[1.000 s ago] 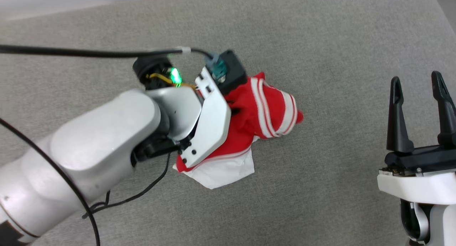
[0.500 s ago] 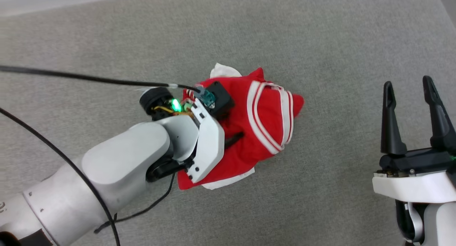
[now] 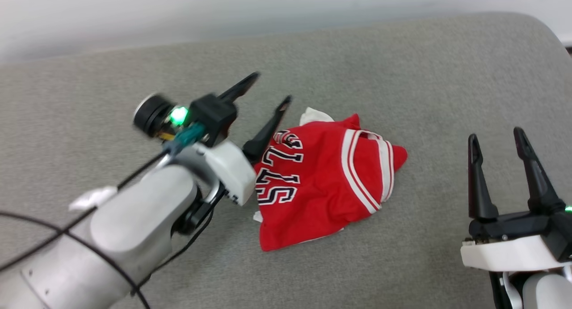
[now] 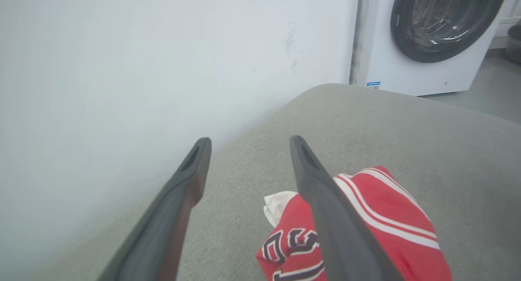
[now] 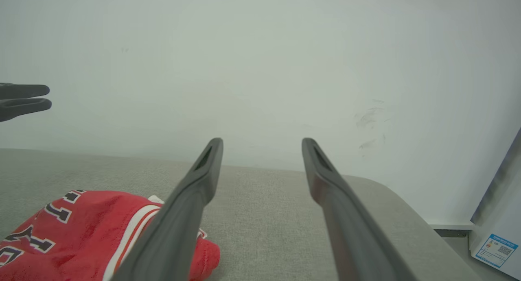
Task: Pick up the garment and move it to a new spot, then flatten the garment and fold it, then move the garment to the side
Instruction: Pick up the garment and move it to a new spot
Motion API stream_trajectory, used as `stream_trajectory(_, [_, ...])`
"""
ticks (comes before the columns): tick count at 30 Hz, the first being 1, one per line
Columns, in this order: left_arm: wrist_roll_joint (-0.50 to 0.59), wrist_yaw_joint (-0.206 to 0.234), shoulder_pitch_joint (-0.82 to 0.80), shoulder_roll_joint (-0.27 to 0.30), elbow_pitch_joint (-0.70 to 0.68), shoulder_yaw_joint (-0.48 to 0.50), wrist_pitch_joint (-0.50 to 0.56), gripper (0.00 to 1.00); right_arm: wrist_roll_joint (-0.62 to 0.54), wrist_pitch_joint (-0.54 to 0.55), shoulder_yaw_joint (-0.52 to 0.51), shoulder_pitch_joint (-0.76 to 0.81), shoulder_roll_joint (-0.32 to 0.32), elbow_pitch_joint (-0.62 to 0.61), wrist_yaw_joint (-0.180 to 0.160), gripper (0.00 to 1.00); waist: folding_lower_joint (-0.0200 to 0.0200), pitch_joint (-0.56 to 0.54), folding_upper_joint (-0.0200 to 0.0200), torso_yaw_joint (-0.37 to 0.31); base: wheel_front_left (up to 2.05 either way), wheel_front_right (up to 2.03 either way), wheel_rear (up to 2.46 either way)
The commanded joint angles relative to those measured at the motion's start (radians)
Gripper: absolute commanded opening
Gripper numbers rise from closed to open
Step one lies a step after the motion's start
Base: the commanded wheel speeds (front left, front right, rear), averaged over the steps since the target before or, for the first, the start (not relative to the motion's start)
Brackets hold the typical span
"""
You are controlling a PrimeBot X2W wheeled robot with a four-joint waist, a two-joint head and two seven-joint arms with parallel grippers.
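Red jersey [image 3: 321, 197] lies crumpled in a heap near the middle of the grey cushion [image 3: 402, 67]. White lining peeks out at its far and near edges, and striped trim curves across its right half.

The left arm reaches in from the lower left of the head view. Its pale forearm slants up and to the right, and the wrist is raised. A green light [image 3: 178, 115] glows on the wrist and a black cable [image 3: 143, 171] trails back from it. The left gripper [image 3: 271, 89] points up and away toward the wall [image 3: 268, 9], its two fingers spread wide and holding nothing. Its right finger runs beside the jersey's left edge; I cannot tell whether it touches the cloth. In the left wrist view that finger crosses in front of the heap.

The right gripper [image 3: 495, 137] stands at the lower right, well apart from the jersey. Its fingers point up the view, parted and empty.

Black, white-edged letters [image 3: 279, 179] run sideways down the jersey's left part. Folds break them up, so no whole word can be read. A white washer [image 4: 407, 75] stands by the wall beyond the cushion's end. A small blue label [image 4: 372, 85] sits low on its front, too small to read. In the right wrist view a blue sticker [image 5: 496, 248] with a square code sits on a white panel at the lower right, its print also too small to read.
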Motion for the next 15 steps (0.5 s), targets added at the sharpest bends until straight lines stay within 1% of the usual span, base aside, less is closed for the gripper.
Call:
stream_trajectory(1, [0.012,0.036,0.042,0.006,0.003,0.019,-0.018,1.00,-0.006,-0.002,-0.002,0.018,0.001,0.006,0.000,1.00,0.0001,-0.031,0.0000,0.031,0.00,0.00,0.00])
stream_trajectory(4, [0.035,0.123,0.128,0.006,-0.016,0.098,-0.035,1.00,-0.006,-0.002,-0.004,0.028,0.001,0.009,0.000,1.00,0.0001,-0.049,0.0000,0.046,0.00,0.00,0.00])
stream_trajectory(6, [0.081,0.178,0.196,0.004,-0.061,0.195,-0.037,1.00,0.000,-0.002,-0.005,0.035,0.001,0.011,0.000,1.00,0.0001,-0.056,0.0000,0.055,0.00,0.00,0.00])
stream_trajectory(9, [0.158,0.237,0.338,-0.005,-0.132,0.331,-0.035,1.00,0.008,-0.002,-0.011,0.045,0.001,0.012,0.000,1.00,0.0001,-0.066,0.0000,0.068,0.00,0.00,0.00])
stream_trajectory(12, [0.228,0.267,0.472,-0.029,-0.192,0.465,-0.035,1.00,0.014,-0.002,-0.014,0.058,0.001,0.016,0.000,1.00,0.0001,-0.077,0.0000,0.080,0.00,0.00,0.00])
stream_trajectory(15, [0.300,0.279,0.600,-0.057,-0.227,0.566,-0.035,1.00,0.026,-0.002,-0.018,0.069,0.001,0.022,0.000,1.00,0.0001,-0.086,0.0000,0.088,0.00,0.00,0.00])
